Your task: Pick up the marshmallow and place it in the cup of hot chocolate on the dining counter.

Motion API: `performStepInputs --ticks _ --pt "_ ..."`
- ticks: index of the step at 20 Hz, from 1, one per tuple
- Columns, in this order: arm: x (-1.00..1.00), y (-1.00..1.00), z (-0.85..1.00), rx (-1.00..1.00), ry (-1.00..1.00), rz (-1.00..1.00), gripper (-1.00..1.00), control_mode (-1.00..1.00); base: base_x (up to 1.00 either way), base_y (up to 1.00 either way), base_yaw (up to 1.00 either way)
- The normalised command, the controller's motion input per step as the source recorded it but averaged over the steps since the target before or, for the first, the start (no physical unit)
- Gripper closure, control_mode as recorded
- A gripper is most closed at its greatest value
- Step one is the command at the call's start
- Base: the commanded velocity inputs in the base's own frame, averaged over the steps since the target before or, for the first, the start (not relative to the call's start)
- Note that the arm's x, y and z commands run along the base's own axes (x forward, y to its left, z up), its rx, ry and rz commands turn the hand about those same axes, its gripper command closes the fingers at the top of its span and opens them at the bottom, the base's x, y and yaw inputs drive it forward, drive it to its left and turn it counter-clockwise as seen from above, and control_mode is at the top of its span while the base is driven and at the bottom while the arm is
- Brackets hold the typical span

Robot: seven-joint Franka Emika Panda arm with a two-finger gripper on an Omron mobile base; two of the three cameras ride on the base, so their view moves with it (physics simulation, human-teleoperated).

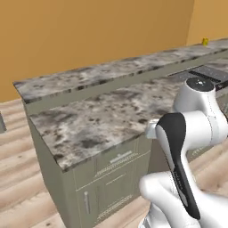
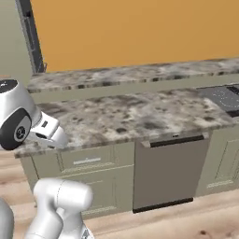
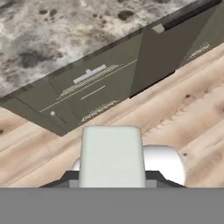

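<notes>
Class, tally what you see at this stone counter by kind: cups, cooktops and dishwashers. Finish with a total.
yellow cup: 1
black cooktop: 1
dishwasher: 1
Total: 3

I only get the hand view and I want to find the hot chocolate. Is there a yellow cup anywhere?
Observer: Yes, a tiny yellow cup stands far off to the right on the raised back ledge of the counter. It is too small to see inside.
Operator: What's behind the counter?
Observer: An orange wall.
Operator: Is anything else on top?
Observer: A dark cooktop is set into the lower top near its right end.
</notes>
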Motion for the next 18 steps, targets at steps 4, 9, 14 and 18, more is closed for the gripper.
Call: performStepInputs --ticks 4,9,14,18 --pt "0.00 0.00 0.00 0.00 0.00 0.00 1.00 1.00 -0.36 1.00 0.39" --pt "0.00 0.00 0.00 0.00 0.00 0.00 1.00 1.00 0.00 1.00 0.33" --pt "0.00 0.00 0.00 0.00 0.00 0.00 1.00 1.00 0.67 0.95 0.33" --pt "0.00 0.00 0.00 0.00 0.00 0.00 1.00 1.00 0.89 0.37 0.31"
